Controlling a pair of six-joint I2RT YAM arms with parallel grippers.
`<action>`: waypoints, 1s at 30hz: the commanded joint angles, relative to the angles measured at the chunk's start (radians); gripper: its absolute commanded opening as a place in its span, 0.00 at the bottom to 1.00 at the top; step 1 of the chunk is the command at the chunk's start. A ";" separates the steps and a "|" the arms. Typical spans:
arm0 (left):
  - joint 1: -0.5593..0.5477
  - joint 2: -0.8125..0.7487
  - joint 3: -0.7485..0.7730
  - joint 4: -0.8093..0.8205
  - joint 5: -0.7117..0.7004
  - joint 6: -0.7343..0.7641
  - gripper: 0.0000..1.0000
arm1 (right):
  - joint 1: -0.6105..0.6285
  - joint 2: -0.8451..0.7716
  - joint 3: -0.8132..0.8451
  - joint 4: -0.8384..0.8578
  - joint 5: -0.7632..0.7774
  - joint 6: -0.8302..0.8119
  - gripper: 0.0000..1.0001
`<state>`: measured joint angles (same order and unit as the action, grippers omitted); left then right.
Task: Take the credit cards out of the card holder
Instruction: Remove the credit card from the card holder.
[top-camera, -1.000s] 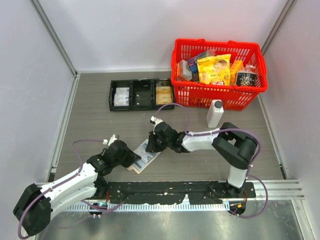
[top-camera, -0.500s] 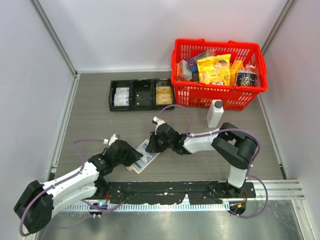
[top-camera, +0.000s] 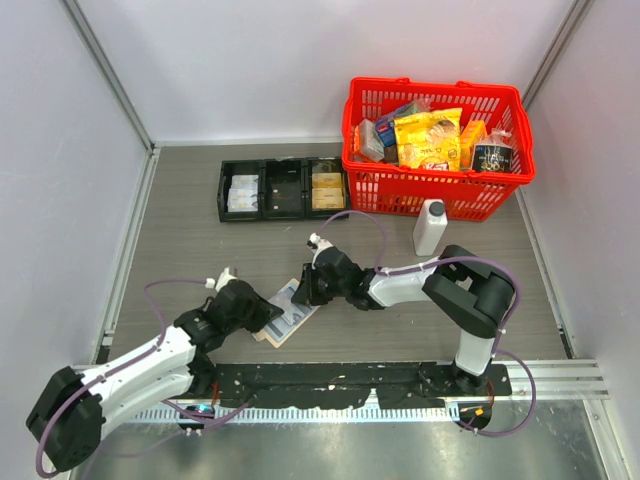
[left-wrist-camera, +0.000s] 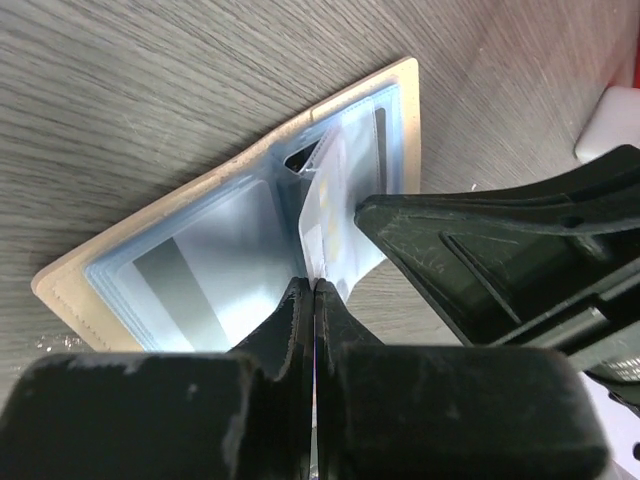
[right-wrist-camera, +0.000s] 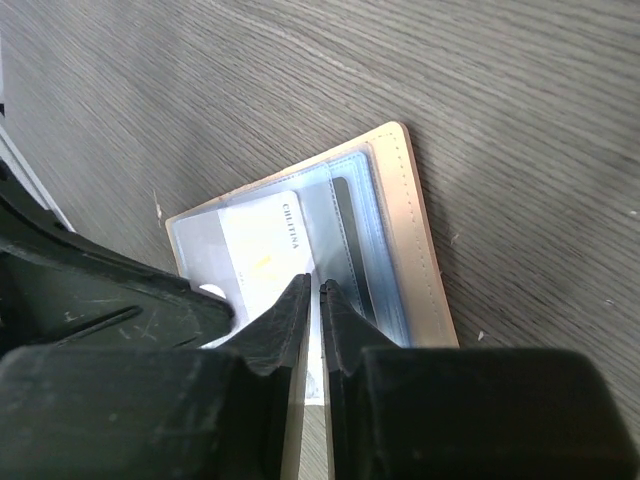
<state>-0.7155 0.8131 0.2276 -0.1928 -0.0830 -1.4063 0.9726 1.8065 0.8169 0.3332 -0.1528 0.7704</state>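
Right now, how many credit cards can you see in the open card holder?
2 that I can make out: a pale printed card sticking partway out of the card holder, and a grey card tucked in the slot beside it. More may be hidden in the sleeves.

Our top view looks steeply down from above and behind, taking in the whole table (top-camera: 200, 230), with the left arm (top-camera: 140, 368) at bottom left and the right arm (top-camera: 455, 285) at bottom right. Our left wrist view rides just behind the left claw (left-wrist-camera: 313, 287), very close over the open card holder (left-wrist-camera: 180, 270). Our right wrist view sits as near behind the right claw (right-wrist-camera: 313, 285), facing roughly the opposite way. All three share the card holder, and each wrist view catches the other claw.
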 joint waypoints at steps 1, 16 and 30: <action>-0.004 -0.087 0.016 -0.129 -0.034 -0.006 0.00 | -0.014 0.044 -0.059 -0.111 0.022 0.000 0.15; -0.004 -0.468 0.035 -0.425 -0.070 -0.025 0.00 | -0.043 -0.024 -0.065 -0.114 0.082 0.026 0.15; -0.004 -0.680 0.032 -0.153 -0.153 0.113 0.00 | -0.049 -0.409 -0.185 0.001 0.190 0.041 0.66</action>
<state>-0.7162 0.1387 0.2298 -0.5262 -0.1822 -1.3529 0.9272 1.5349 0.6609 0.2756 -0.0498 0.8162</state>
